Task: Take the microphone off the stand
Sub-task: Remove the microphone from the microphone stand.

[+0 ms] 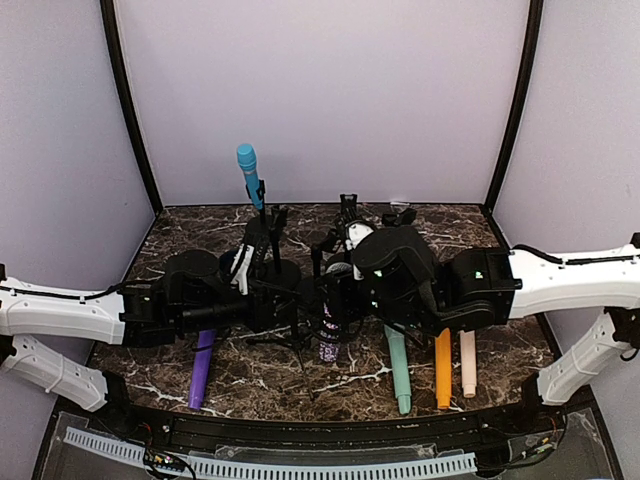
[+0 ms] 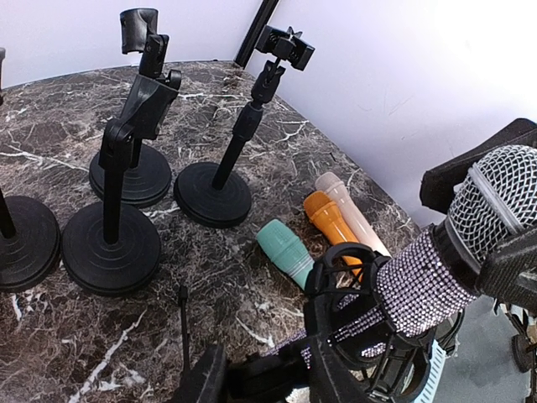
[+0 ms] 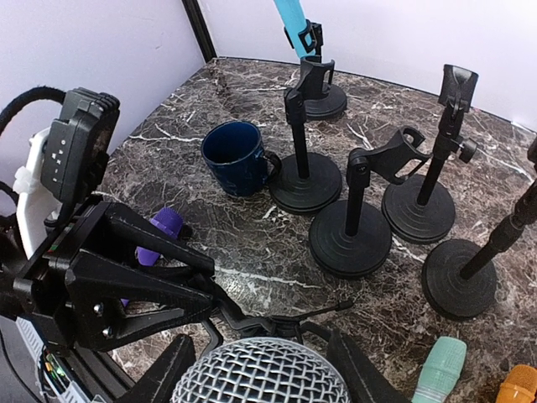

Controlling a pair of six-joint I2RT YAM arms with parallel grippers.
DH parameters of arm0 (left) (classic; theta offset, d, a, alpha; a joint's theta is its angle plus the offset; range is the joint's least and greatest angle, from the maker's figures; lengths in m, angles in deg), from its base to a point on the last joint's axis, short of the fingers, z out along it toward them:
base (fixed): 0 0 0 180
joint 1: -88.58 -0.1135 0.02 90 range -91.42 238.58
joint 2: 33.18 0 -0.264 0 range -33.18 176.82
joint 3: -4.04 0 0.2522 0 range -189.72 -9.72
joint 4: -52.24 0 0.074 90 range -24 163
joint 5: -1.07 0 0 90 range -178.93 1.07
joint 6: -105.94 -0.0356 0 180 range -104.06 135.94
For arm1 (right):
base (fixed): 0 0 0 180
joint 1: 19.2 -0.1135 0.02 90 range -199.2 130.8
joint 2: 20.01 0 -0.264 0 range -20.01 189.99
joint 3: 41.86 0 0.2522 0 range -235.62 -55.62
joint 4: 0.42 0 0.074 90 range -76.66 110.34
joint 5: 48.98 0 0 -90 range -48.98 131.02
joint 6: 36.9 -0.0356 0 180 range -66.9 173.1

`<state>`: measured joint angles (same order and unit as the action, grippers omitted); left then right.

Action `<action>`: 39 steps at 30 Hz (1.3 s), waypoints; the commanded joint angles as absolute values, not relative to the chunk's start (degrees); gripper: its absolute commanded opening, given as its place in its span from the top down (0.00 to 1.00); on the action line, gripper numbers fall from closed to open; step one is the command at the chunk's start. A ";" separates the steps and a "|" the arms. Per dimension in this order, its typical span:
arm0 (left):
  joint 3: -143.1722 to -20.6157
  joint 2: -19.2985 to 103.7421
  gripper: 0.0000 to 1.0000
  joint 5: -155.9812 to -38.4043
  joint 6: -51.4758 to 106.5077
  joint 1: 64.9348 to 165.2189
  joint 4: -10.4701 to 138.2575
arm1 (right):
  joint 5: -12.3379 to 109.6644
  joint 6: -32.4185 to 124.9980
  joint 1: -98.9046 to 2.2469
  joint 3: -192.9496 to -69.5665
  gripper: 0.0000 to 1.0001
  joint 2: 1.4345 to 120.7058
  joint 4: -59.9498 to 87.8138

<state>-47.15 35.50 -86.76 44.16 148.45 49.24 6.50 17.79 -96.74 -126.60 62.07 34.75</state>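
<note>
The microphone (image 2: 419, 285) has a rhinestone-covered body and a silver mesh head (image 3: 260, 374). It sits tilted in the black ring mount (image 2: 336, 277) of a small tripod stand (image 1: 290, 340) near the table's front centre. My right gripper (image 3: 260, 379) is shut on the mesh head, one black finger on each side. My left gripper (image 2: 273, 369) is closed on the stand's black stem just below the mount. In the top view the two grippers (image 1: 285, 300) (image 1: 342, 275) meet over the microphone (image 1: 328, 340).
Several empty round-base stands (image 3: 352, 227) crowd the middle of the table. A blue microphone (image 1: 247, 165) stands clipped at the back, with a dark blue mug (image 3: 237, 157) nearby. Purple (image 1: 202, 365), teal (image 1: 398, 370), orange (image 1: 443, 368) and beige (image 1: 467, 362) microphones lie near the front.
</note>
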 commanded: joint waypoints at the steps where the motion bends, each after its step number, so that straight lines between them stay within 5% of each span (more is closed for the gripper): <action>1: -45.32 37.55 0.66 -87.48 42.39 148.34 59.05 | 3.80 23.97 -95.30 -130.00 0.77 60.26 25.87; 12: -45.32 38.39 0.67 -87.52 42.29 148.34 59.17 | 19.48 32.62 -95.31 -125.21 0.78 55.30 13.61; 39: -45.45 39.00 0.67 -86.86 42.12 148.34 59.66 | 13.97 32.99 -95.30 -128.78 0.81 46.90 19.07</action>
<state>-47.20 36.16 -86.98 43.53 148.37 48.68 16.49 33.31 -95.36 -126.30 50.49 25.70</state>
